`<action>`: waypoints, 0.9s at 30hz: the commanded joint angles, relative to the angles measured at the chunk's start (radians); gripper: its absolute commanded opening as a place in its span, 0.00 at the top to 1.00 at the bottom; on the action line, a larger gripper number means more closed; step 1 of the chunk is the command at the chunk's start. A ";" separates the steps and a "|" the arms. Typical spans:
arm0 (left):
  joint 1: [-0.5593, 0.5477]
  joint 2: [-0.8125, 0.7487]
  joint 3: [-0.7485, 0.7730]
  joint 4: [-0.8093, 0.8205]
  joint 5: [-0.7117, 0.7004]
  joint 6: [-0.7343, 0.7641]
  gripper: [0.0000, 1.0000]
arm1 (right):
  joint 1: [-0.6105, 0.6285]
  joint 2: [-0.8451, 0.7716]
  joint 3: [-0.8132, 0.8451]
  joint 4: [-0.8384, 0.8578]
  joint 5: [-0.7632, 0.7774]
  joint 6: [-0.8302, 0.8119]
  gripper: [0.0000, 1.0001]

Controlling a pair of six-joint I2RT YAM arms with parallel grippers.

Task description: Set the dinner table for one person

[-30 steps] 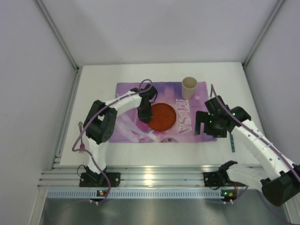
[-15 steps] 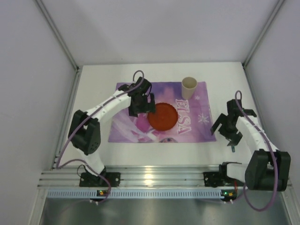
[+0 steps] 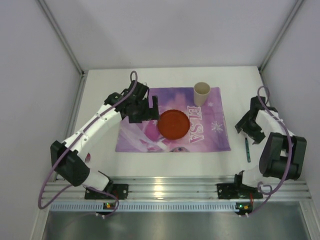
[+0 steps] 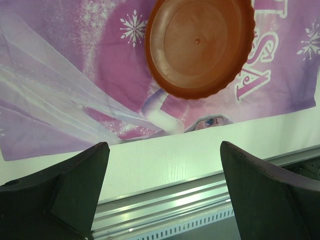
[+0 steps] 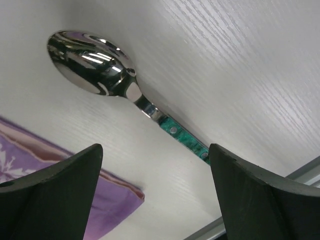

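Logged table (image 3: 175,75) as a plain white top, running from the far wall to the silver rail (image 3: 160,186) at the near edge. Found placemat (image 3: 210,135) flat on its middle, purple-pink, lettered ELSA. Found plate (image 3: 173,124), orange-red and round, on the middle of the placemat. Found cup (image 3: 201,93), beige, upright at the far edge of the placemat, far and right of the plate, apart from it. Found spoon (image 5: 95,62) flat on bare table, right of the placemat's near right corner and apart from it; shiny bowl, green handle. From above, only the handle showing, just near of the right arm's end.

Located left gripper (image 3: 152,109) over the left part of the placemat, just left of the plate. Read its jaws as spread wide, with nothing between the fingers (image 4: 65,190). Saw in the gap, from the wrist view, the plate, the placemat's near edge, a strip of table and the rail. Judged the fingers apart from the plate in that view.

Located right gripper (image 3: 252,134) above the right side of the table, over the spoon. Read its jaws as spread as well, fingers to either side of the spoon and clear of it, nothing pinched
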 commanded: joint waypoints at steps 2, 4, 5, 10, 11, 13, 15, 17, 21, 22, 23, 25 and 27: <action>0.003 -0.012 0.005 -0.044 0.039 0.021 0.02 | -0.009 0.045 -0.069 0.098 0.075 -0.001 0.14; 0.003 -0.024 0.003 -0.051 0.040 0.023 0.02 | -0.010 0.079 -0.078 0.120 0.090 -0.012 0.15; 0.005 -0.035 0.000 -0.054 0.040 0.023 0.02 | -0.010 0.091 -0.076 0.128 0.096 -0.014 0.17; 0.003 -0.043 -0.004 -0.074 0.036 0.032 0.02 | -0.012 0.157 -0.060 0.157 0.108 -0.029 0.33; 0.005 -0.040 0.000 -0.078 0.033 0.033 0.02 | -0.012 0.167 -0.052 0.166 0.110 -0.033 0.38; 0.005 -0.038 0.014 -0.091 0.028 0.032 0.02 | -0.012 0.190 -0.047 0.177 0.108 -0.038 0.59; 0.003 -0.033 0.023 -0.097 0.028 0.029 0.02 | -0.010 0.205 -0.050 0.186 0.087 -0.041 0.76; 0.003 -0.029 0.029 -0.104 0.030 0.024 0.02 | -0.012 0.217 -0.058 0.197 0.075 -0.038 1.00; 0.003 -0.032 0.034 -0.112 0.030 0.015 0.02 | -0.010 0.239 -0.070 0.218 0.044 -0.056 1.00; 0.003 -0.032 0.034 -0.114 0.030 0.015 0.02 | -0.012 0.236 -0.066 0.209 0.043 -0.060 1.00; 0.005 -0.033 0.034 -0.114 0.028 0.015 0.02 | -0.010 0.227 -0.061 0.202 0.044 -0.063 1.00; 0.003 -0.032 0.036 -0.107 0.027 0.013 0.02 | -0.010 0.181 -0.029 0.162 0.049 -0.076 1.00; 0.003 -0.023 0.048 -0.103 0.028 0.013 0.02 | -0.010 0.109 0.009 0.095 0.062 -0.092 1.00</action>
